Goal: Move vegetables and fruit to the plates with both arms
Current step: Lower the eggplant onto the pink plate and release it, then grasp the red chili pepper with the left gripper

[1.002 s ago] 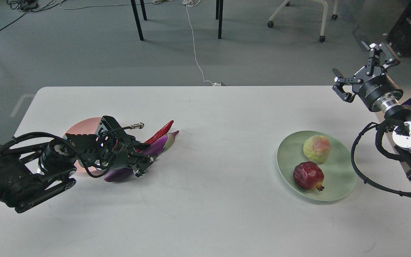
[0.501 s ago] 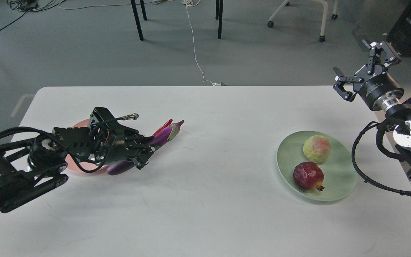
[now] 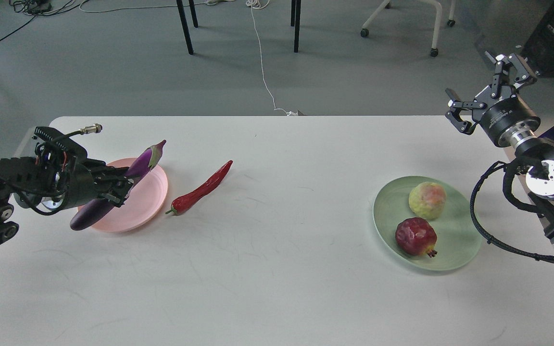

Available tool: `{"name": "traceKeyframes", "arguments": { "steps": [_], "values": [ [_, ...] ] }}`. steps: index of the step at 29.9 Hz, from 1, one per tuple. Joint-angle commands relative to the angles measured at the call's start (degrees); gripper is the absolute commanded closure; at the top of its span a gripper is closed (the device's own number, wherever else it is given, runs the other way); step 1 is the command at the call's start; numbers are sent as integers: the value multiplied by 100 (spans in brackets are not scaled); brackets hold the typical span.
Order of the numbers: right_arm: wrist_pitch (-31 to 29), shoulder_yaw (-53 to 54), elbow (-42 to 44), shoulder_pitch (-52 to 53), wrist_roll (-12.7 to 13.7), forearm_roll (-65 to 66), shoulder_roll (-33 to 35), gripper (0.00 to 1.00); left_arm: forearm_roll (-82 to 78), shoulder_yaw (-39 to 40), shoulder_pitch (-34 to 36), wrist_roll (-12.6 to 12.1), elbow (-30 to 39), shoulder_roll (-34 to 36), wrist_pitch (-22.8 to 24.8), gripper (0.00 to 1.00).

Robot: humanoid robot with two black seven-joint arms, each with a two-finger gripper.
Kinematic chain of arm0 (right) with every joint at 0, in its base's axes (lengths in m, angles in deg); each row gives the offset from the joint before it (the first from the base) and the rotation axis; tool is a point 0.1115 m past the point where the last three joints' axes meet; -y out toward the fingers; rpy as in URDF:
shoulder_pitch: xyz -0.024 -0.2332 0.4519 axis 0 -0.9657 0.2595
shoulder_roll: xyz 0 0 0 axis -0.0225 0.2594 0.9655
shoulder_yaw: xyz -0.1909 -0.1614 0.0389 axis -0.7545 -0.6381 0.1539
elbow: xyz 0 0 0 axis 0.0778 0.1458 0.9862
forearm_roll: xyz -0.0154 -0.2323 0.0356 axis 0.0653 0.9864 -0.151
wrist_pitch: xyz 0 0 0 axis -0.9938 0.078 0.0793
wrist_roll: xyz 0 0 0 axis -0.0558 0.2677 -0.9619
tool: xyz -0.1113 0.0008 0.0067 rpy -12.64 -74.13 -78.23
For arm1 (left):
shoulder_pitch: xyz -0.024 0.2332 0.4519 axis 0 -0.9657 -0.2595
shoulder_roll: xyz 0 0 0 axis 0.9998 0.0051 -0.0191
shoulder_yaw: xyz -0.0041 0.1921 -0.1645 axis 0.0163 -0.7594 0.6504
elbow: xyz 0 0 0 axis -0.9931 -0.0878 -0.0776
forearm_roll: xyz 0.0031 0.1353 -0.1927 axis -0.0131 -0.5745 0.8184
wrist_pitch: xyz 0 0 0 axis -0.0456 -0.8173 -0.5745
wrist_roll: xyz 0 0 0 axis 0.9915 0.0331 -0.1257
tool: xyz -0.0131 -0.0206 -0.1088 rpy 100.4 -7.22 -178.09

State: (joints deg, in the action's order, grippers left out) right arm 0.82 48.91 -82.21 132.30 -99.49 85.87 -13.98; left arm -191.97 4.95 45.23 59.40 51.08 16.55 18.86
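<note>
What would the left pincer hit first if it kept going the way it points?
Probably the pink plate: the left pincer, holding the eggplant, points steeply down, and the plate lies just below.

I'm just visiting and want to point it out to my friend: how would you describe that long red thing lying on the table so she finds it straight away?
Start at the white table and go to its left side, where a pale pink plate sits. Just right of that plate, lying on the bare tabletop, is the red chili pepper. It is slim, curved and bright red, unlike the thicker purple eggplant that the left gripper holds over the plate.
</note>
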Motion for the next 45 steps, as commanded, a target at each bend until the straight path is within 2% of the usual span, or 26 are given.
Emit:
{"name": "traceKeyframes", "arguments": {
  "steps": [1,10,14,19,24,31,35,42,45],
  "values": [
    [-1,-6,-4,9,0,0,-4,1,17,-66,38,1,-260,-223,-3,44],
    [-27,-24,5,-44,0,0,40,1,26,-13,64,36,-260,-276,-12,34],
    [-36,-15,5,-70,0,0,75,1,26,22,353,27,-260,-443,-12,32],
    [-36,-6,5,-114,0,0,84,1,-35,-39,942,10,-207,-961,-12,32],
    [-36,-6,-4,-123,0,0,84,1,-263,-127,1092,1,-277,-1664,-3,32],
    [-45,-6,5,-123,0,0,93,1,-642,-786,1013,-8,-532,-2288,-12,34],
    [-45,-6,-4,-123,0,0,119,1,-651,-804,873,-8,-901,-2465,-21,36],
    [-45,-6,-4,-123,0,0,119,1,-651,-804,653,-8,-1182,-2456,-21,49],
    [-45,-6,-4,-123,0,0,119,1,-633,-804,626,-8,-1227,-2456,-21,51]
  ]
}}
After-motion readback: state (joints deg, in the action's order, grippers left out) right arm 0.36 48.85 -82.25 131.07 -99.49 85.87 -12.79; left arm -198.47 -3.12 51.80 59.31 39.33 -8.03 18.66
